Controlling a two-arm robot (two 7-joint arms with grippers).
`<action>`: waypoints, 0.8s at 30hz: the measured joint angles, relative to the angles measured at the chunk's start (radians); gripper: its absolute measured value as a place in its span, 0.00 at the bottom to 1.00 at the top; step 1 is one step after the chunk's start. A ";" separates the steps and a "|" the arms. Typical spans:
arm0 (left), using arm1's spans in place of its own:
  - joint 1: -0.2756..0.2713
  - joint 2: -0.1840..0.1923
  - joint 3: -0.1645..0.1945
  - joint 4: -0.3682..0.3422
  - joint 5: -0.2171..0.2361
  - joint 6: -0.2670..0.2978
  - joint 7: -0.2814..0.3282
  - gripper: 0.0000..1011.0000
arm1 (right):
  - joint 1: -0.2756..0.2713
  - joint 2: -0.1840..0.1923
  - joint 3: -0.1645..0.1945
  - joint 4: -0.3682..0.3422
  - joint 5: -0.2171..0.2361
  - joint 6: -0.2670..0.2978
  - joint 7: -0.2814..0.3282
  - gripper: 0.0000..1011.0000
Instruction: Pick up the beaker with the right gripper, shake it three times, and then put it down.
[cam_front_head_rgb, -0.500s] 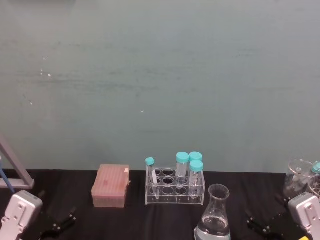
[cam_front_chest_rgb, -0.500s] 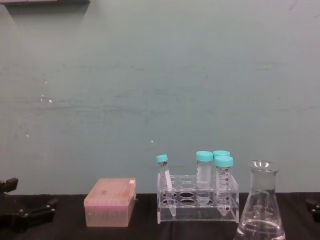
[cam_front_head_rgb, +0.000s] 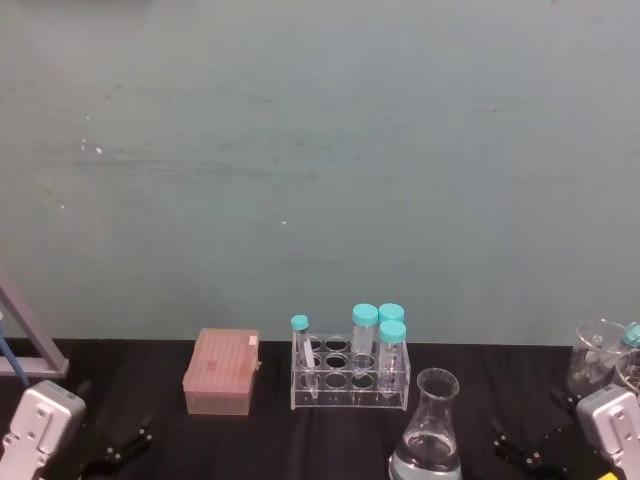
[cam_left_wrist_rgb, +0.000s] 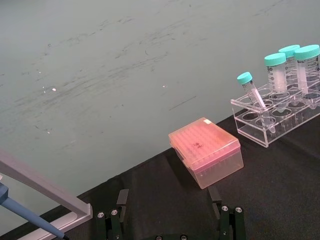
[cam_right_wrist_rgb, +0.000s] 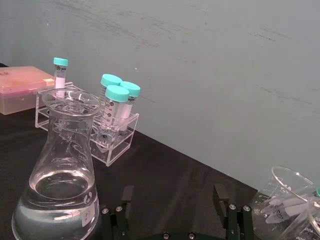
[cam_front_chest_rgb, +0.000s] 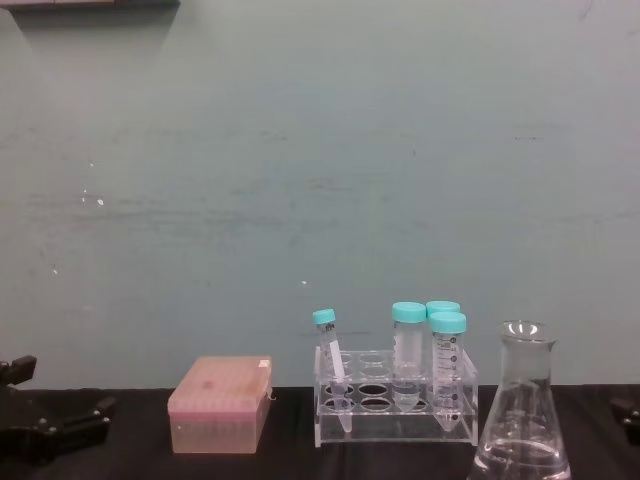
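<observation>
Your black table (cam_front_head_rgb: 250, 440) carries one beaker (cam_front_head_rgb: 430, 425), upright, in front of the rack. Your two grippers are parked low. The right gripper (cam_right_wrist_rgb: 173, 196) is beside the beaker, apart from it, jaws wide and empty. The left gripper (cam_left_wrist_rgb: 168, 196) is likewise spread and empty. Behind stand one pink box (cam_front_head_rgb: 221, 372), one clear rack (cam_front_head_rgb: 350, 385) and four teal-capped tubes (cam_front_head_rgb: 364, 330).

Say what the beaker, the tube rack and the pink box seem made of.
Beaker: likely glass, clear, glossy, by its sharp reflections and thin flared rim. Tube rack: clear hard plastic, probably acrylic, with bright flat edges. Pink box: translucent, slightly frosted plastic.
</observation>
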 joint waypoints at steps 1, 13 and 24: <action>0.000 0.000 0.000 0.000 0.000 0.000 0.000 0.99 | 0.000 0.000 0.000 0.000 0.000 0.000 0.000 0.99; 0.000 0.000 0.000 0.000 0.000 0.000 0.000 0.99 | 0.000 -0.008 0.024 0.013 0.005 -0.026 0.010 0.99; 0.000 0.000 0.000 0.000 0.000 0.000 0.000 0.99 | 0.053 -0.084 0.128 0.044 0.115 -0.088 0.051 0.99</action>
